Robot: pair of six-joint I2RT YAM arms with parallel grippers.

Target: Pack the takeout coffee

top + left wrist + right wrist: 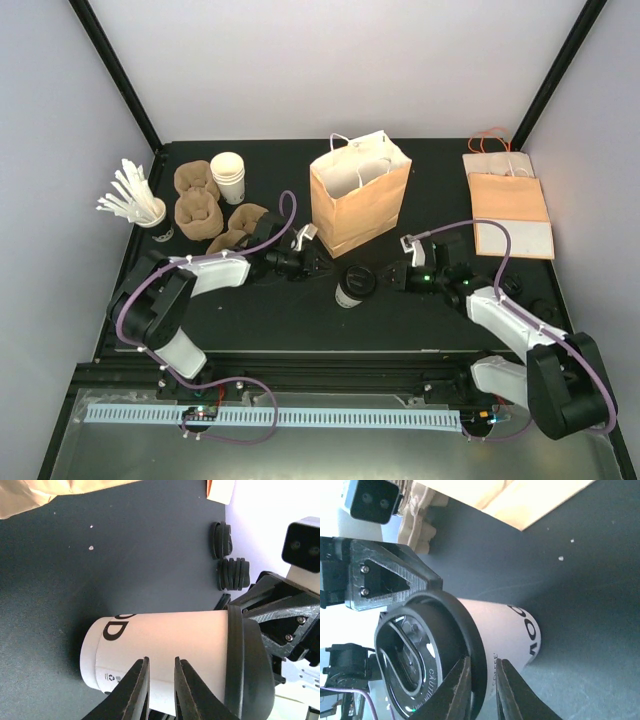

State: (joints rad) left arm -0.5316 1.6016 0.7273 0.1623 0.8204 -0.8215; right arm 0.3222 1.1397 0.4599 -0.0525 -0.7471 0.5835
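Takeout coffee [350, 288] is out on the worktop [270, 310], standing just in front of the brown paper bag [362, 205], not in it. Black lid [415, 655] is on. The bag stands upright with its mouth open and white handles up.

Left claw [160, 662] is at the cup's left side and right claw [483, 660] at its right, so the cup sits between them. They face each other across it: each wrist camera sees the other claw behind the cup.

Left claw: clenched almost fully, only a thin slit between the fingers [137, 690], nothing in the slit. The tips line up with the white wall of the cup. I can't tell from the wrist view whether they touch it.

Right claw: same, pinched down to a thin slit, empty. Its tips overlap the lid rim in its wrist view. Contact unclear.

Rest of the worktop:
- Far left: a stack of plain white cups [229, 178], brown pulp carriers [197, 205] beside it, and a dark cup of white stirrers [148, 212].
- Far right: flat paper bags [510, 205] lying down.
- Small stacks of black lids [235, 572] by the worktop's edge, well apart from the coffee.
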